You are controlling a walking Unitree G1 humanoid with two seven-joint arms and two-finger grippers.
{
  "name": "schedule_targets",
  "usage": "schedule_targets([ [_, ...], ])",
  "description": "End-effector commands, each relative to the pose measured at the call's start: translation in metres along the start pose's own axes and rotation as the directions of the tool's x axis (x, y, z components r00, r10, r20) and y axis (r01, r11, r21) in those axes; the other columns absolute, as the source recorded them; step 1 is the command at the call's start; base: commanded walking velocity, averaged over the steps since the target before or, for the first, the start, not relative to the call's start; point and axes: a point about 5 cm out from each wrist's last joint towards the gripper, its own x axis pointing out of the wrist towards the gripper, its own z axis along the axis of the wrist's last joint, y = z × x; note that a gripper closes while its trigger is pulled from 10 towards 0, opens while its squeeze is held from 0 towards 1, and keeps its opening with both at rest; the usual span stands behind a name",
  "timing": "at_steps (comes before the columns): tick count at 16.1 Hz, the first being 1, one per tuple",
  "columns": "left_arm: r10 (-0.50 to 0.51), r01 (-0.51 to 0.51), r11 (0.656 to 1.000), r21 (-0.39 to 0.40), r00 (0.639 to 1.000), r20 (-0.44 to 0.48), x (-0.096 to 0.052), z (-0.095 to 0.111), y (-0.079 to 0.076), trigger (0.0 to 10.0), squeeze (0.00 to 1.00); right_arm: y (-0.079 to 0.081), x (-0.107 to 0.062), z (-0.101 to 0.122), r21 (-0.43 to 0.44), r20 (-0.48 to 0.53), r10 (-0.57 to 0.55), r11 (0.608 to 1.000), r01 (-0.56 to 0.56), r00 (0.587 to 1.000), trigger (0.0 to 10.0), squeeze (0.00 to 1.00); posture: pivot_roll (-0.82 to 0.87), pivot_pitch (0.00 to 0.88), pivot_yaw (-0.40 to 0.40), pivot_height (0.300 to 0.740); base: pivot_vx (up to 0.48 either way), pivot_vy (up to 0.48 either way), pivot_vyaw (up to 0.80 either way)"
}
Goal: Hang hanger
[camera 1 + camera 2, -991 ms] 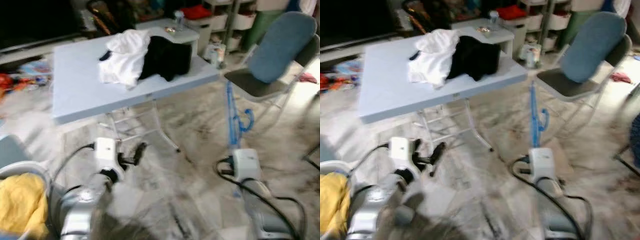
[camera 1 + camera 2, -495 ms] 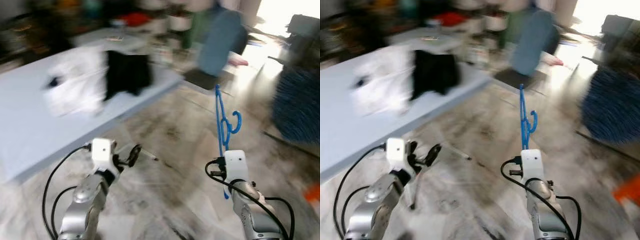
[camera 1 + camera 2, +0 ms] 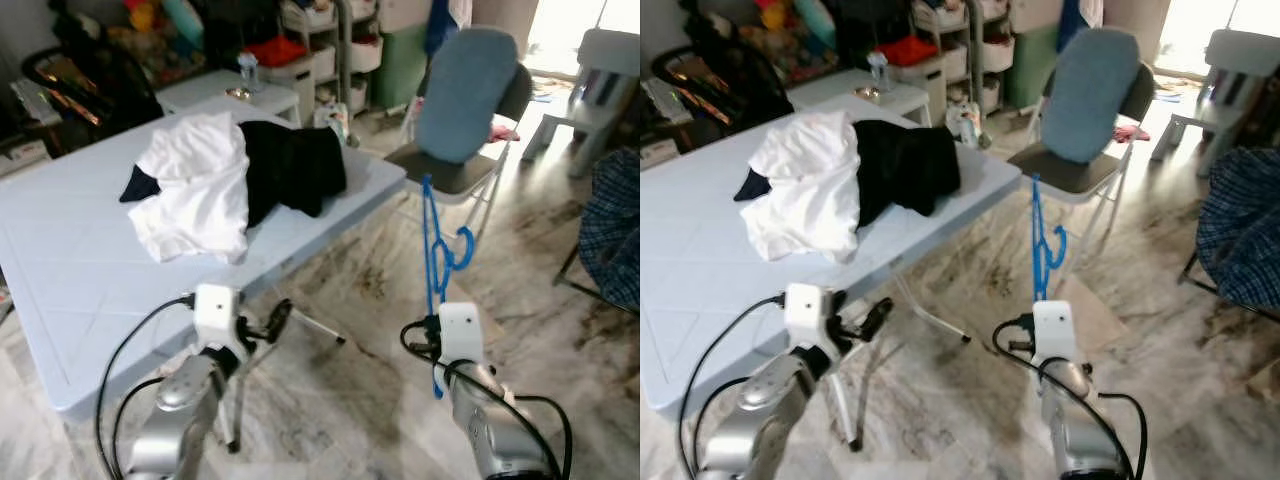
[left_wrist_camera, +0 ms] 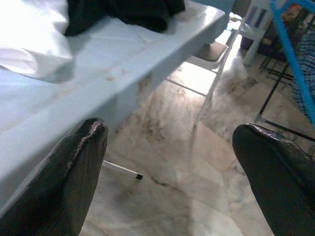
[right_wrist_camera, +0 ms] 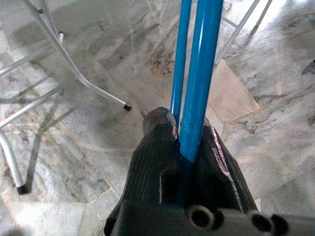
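1. Carrying is the step in hand, by the look of it: the right gripper [image 5: 184, 142] has its fingers clamped on the blue hanger [image 3: 437, 240], held upright out in front over the marble floor [image 3: 370, 290], near the grey chair [image 3: 455, 110].
2. The left gripper [image 3: 272, 322] hangs low beside the worktop [image 3: 70, 270], fingers [image 4: 74, 167] apart and holding nothing.
3. Next the robot needs a rail or hook to carry the hanger to; none can be made out here.
4. White and black clothes [image 3: 230, 175] lie heaped on the worktop.
5. The hanger's lower end pokes out just below the right gripper.
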Motion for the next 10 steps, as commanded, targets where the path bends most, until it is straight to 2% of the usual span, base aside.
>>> schedule_targets([
  [1, 0.009, -0.009, 1.0, 0.029, 1.0, 0.0, 0.003, 0.001, -0.004, 10.0, 0.0, -0.004, 0.003, 0.002, -0.017, 0.018, -0.014, 1.0, 0.014, 1.0, 10.0, 0.0, -0.1, 0.0, 0.059, 0.74, 0.0, 0.0, 0.0],
  [3, -0.014, 0.014, 1.0, 0.008, 1.0, 0.023, 0.002, 0.006, -0.005, 10.0, 0.0, -0.003, 0.004, 0.011, -0.03, 0.055, -0.031, 0.999, 0.033, 0.998, 10.0, 0.0, -0.1, 0.0, 0.051, 0.74, 0.0, 0.0, 0.0],
  [6, -0.012, 0.013, 1.0, -0.015, 0.998, 0.054, 0.003, 0.01, -0.006, 10.0, 0.0, -0.009, 0.003, 0.013, -0.014, 0.057, -0.058, 0.998, 0.059, 0.997, 10.0, 0.0, -0.12, 0.0, 0.031, 0.74, 0.0, 0.0, 0.0],
  [10, -0.017, 0.018, 1.0, -0.024, 0.998, 0.06, 0.005, 0.01, -0.008, 10.0, 0.0, -0.021, 0.0, 0.012, -0.025, 0.058, -0.092, 0.995, 0.094, 0.994, 10.0, 0.0, -0.13, 0.0, 0.023, 0.74, 0.064, 0.0, -0.73],
])
